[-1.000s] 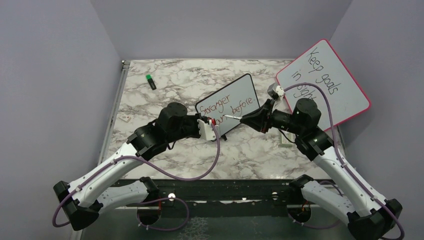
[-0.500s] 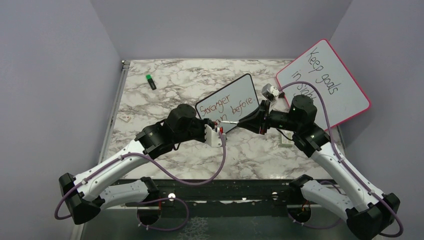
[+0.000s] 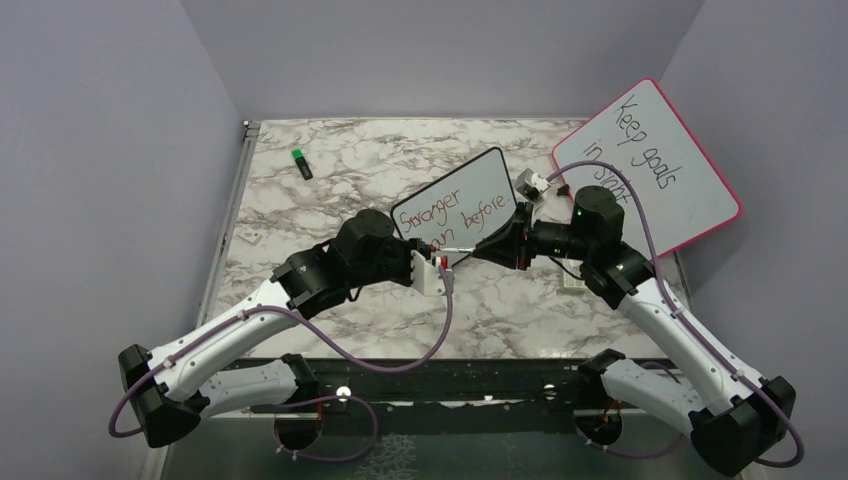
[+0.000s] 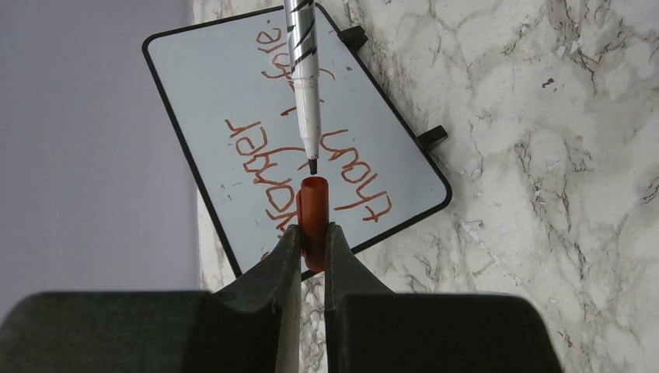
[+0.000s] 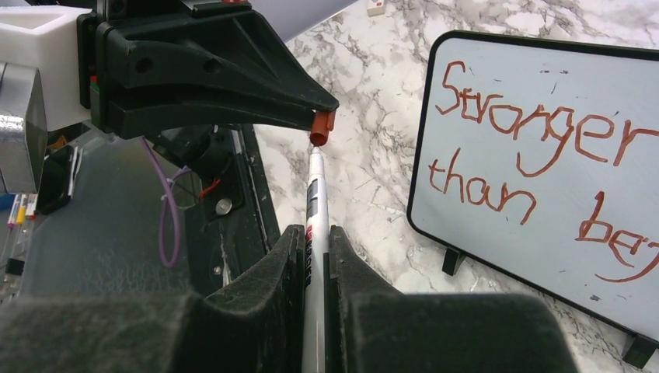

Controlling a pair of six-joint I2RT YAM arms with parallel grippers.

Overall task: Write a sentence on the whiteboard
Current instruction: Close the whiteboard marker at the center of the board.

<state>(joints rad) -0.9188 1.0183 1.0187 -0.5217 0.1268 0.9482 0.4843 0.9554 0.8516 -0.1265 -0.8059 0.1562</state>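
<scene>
Pincers face each other over the middle of the surface. The left pincer (image 4: pixel 313 237) is clamped on a red cap (image 4: pixel 312 203). The right pincer (image 5: pixel 315 237) is clamped on a marker (image 5: pixel 314 186), its tip just in front of the cap's open end. Behind them stands the whiteboard (image 3: pixel 487 180) with the red-brown sentence (image 5: pixel 536 136).

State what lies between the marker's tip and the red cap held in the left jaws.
Nothing: a short bare gap separates the tip of the marker from the cap, seen in the left wrist view, with the whiteboard behind.
</scene>
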